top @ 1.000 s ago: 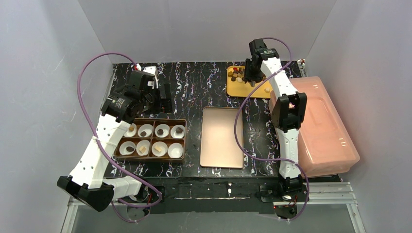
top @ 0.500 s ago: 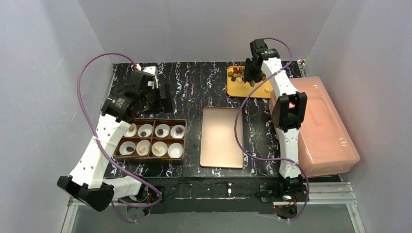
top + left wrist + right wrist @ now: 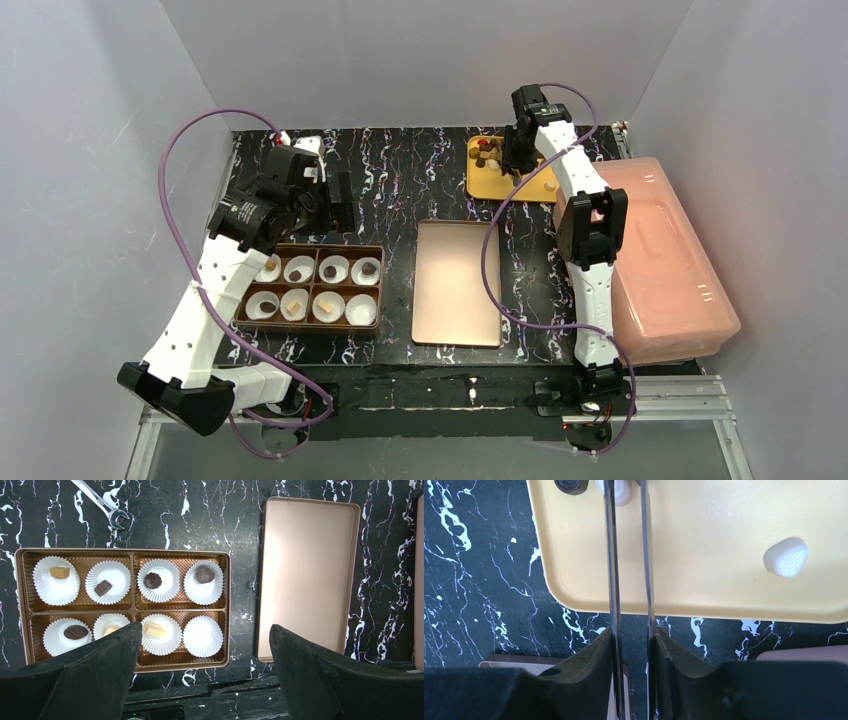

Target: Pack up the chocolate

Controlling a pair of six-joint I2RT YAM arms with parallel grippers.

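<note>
From above, the left arm (image 3: 215, 290) bends over the black marbled desk (image 3: 400, 170). The left jaws hang just past the far edge of a brown box (image 3: 314, 286) of white paper cups (image 3: 300, 268). A copper lid (image 3: 457, 283) lies flat beside the box, and a pink plastic tub (image 3: 665, 270) sits along the right side. The right arm (image 3: 590, 240) stretches to the far side, and the right jaws point down into a yellow tray (image 3: 490, 185) that holds loose chocolate (image 3: 487, 152).

The left wrist view looks straight down on the box. The left jaws are spread wide with nothing between them. Seven of the eight cups hold one piece each: tan, dark or cream. A wrench (image 3: 107, 507) lies on the desk beyond the box.

In the right wrist view, the right jaws are two thin metal blades set close together, with a narrow strip of tray showing between them. A cream-white piece sits at their tips by the top edge, and I cannot tell whether they pinch it. A dark piece (image 3: 570, 485) lies just beside it, and a white chunk (image 3: 786, 557) lies well apart.
</note>
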